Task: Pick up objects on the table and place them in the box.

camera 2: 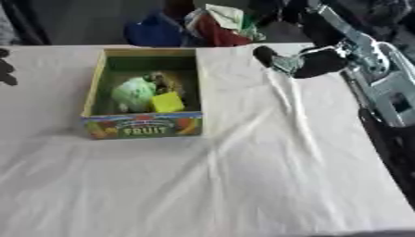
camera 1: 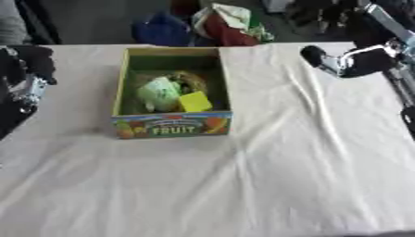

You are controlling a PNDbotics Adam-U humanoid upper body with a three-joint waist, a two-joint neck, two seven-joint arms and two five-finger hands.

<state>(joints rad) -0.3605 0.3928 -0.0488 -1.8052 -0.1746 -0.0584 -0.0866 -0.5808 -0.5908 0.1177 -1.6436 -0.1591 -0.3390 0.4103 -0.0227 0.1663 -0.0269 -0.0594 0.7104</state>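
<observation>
Left eye view: the fruit box point(camera 1: 171, 125) is sitting open-topped on the white cloth point(camera 1: 284, 176), holding a pale green item point(camera 1: 159, 92), a yellow block point(camera 1: 194, 102) and something brownish behind. No loose objects are showing on the cloth, so the packing looks finished. The left hand point(camera 1: 28, 69) is hanging at the left edge; fingers unreadable.

Right eye view: the right hand point(camera 2: 296, 62) is hovering right of the box, apart from it, apparently carrying nothing; finger state unclear.
</observation>
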